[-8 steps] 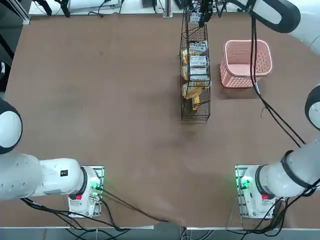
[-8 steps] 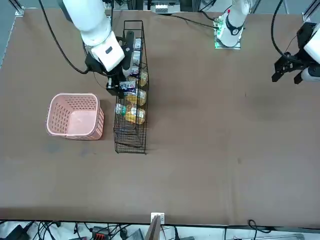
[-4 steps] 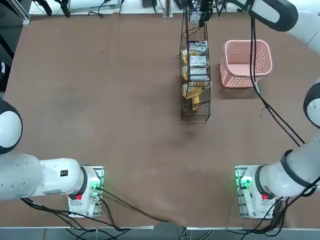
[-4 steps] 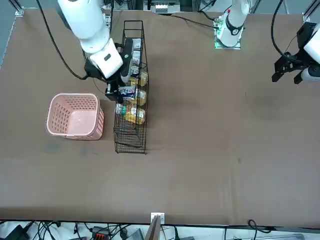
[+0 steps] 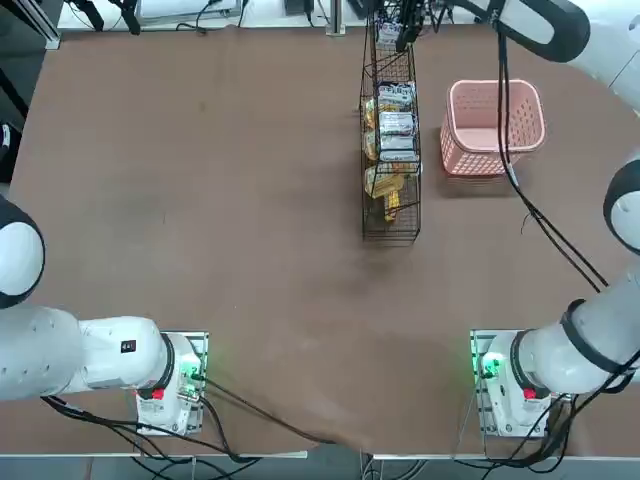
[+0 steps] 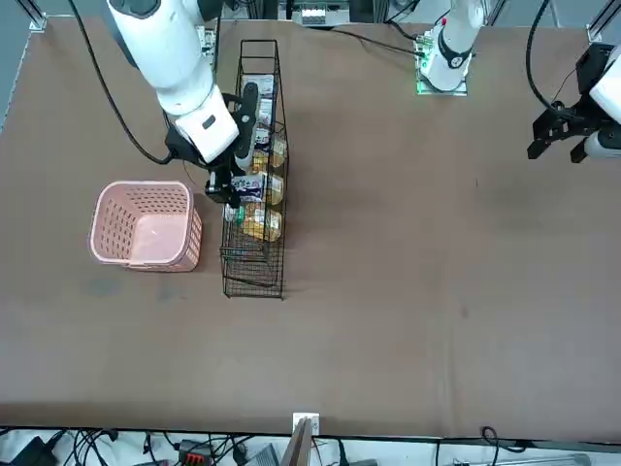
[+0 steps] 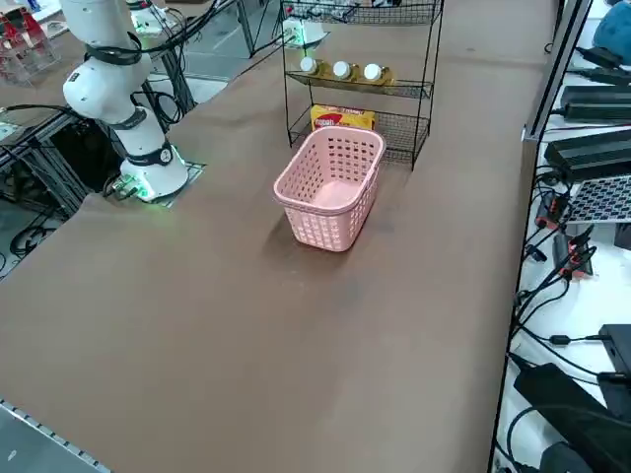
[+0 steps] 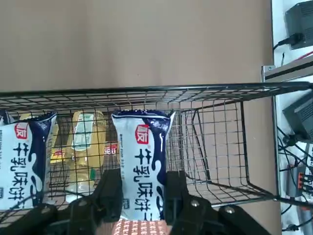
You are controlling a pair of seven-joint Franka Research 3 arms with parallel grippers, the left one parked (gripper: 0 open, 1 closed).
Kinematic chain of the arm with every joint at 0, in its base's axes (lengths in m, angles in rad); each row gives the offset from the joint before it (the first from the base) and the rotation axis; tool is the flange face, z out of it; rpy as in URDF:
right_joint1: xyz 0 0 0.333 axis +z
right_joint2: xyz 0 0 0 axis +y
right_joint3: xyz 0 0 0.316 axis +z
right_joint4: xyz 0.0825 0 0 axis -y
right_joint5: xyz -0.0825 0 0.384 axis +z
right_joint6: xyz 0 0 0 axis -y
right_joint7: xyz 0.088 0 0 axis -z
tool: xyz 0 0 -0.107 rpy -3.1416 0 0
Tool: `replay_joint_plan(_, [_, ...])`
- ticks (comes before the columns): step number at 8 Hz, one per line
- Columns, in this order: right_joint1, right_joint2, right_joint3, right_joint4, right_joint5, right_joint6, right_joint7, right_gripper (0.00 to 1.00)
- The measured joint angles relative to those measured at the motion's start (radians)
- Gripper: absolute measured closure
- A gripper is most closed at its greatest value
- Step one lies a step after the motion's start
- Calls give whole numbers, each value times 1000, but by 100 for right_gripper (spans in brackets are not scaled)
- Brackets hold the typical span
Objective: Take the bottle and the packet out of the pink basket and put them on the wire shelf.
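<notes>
The right pincer (image 8: 143,196) is clenched on the packet (image 8: 142,164), a flat white one with dark blue print, holding it over the shelf (image 6: 254,165). The pink basket (image 6: 144,225) stands beside the shelf on the desk (image 6: 408,272). Bottles (image 7: 341,71) with white caps lie in the shelf.

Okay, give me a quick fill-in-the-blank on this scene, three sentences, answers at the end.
1. The right tool is shut on the ___, holding it over the shelf.
2. The basket now holds ___.
3. In the front view, the basket sits to the ___ of the shelf.

Missing words: packet; nothing; left
</notes>
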Motion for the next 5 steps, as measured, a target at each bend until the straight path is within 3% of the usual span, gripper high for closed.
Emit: replay_joint_plan(5, [1, 4, 0, -21, 0, 34, 0, 56])
